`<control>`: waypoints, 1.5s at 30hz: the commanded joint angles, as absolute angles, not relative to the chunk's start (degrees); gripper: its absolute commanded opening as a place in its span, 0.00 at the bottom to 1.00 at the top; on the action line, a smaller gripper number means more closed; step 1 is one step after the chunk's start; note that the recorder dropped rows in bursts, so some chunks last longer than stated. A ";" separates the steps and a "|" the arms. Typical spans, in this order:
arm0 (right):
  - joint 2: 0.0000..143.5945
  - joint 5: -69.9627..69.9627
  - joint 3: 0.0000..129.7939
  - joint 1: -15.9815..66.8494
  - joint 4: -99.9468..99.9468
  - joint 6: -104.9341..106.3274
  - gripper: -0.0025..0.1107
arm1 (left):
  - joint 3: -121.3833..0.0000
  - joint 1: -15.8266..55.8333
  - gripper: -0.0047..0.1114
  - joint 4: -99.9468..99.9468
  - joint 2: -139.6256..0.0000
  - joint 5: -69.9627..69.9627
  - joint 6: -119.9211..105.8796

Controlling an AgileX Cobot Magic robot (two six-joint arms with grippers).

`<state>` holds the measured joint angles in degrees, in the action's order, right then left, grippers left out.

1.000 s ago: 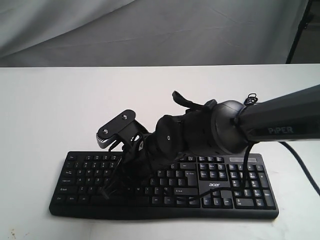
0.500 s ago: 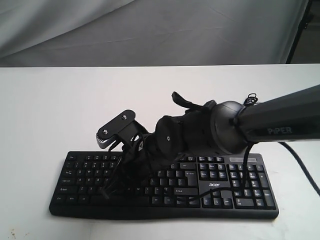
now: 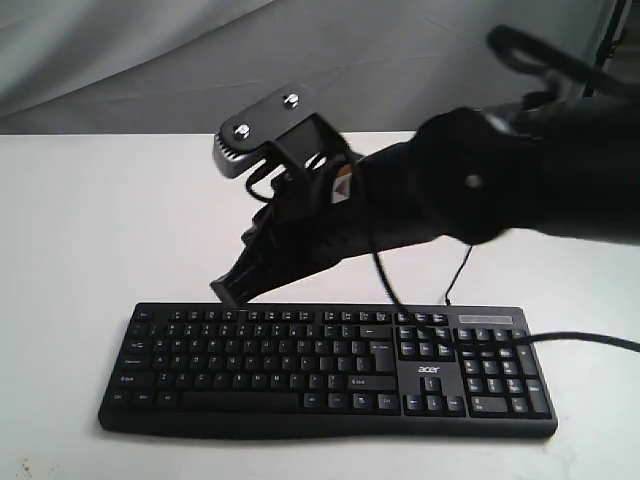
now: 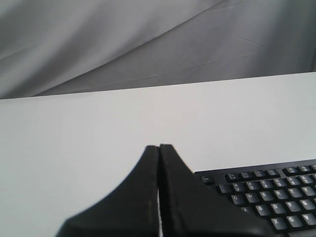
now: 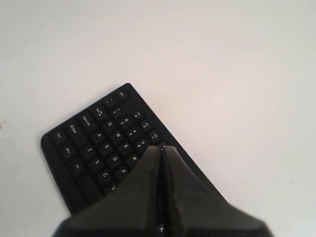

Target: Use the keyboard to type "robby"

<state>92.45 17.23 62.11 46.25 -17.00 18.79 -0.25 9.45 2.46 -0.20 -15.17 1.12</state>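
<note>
The black keyboard (image 3: 300,365) with its white "acer" logo lies flat near the table's front edge. My right gripper (image 3: 228,290) hangs shut just above and behind the upper left rows, clear of the keys. In the right wrist view the shut fingertips (image 5: 161,148) sit over the number row, above the left letter keys (image 5: 98,143). My left gripper (image 4: 159,146) is shut too, with nothing in it, beside the keyboard's top left corner (image 4: 276,192). The left arm does not show in the exterior view.
The keyboard's thin black cable (image 3: 590,342) runs off to the right over the white table (image 3: 80,230). A grey cloth (image 3: 150,60) hangs behind. A black stand leg (image 3: 608,50) is at the far right.
My right arm has lifted off the keyboard's left-middle keys, rising and pulling back. Its shut gripper now hovers above the top row. The keyboard has not shifted.
</note>
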 commanded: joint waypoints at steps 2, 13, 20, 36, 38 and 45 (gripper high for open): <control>76.87 13.28 49.23 48.90 -8.23 5.92 0.02 | 0.00 9.82 0.04 2.74 0.00 -14.76 1.28; 68.87 -7.47 33.43 49.17 -17.35 2.09 0.02 | 0.00 9.82 0.04 2.74 0.00 -14.76 1.28; 69.12 -10.82 33.43 49.17 -17.65 2.09 0.02 | 0.00 9.82 0.04 2.74 0.00 -14.76 1.28; 41.86 -5.61 21.85 30.67 -14.97 3.16 0.02 | 0.00 9.82 0.04 2.74 0.00 -14.76 1.28; 37.90 -1.38 21.85 25.44 -14.53 3.16 0.02 | 0.00 9.82 0.04 2.74 0.00 -14.76 1.28; 20.60 14.63 21.03 4.99 -14.29 4.41 0.02 | 0.00 9.82 0.04 2.74 0.00 -14.76 1.28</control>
<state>24.09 11.58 22.19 8.46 -14.99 3.47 -0.25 9.45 2.46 -0.20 -15.17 1.12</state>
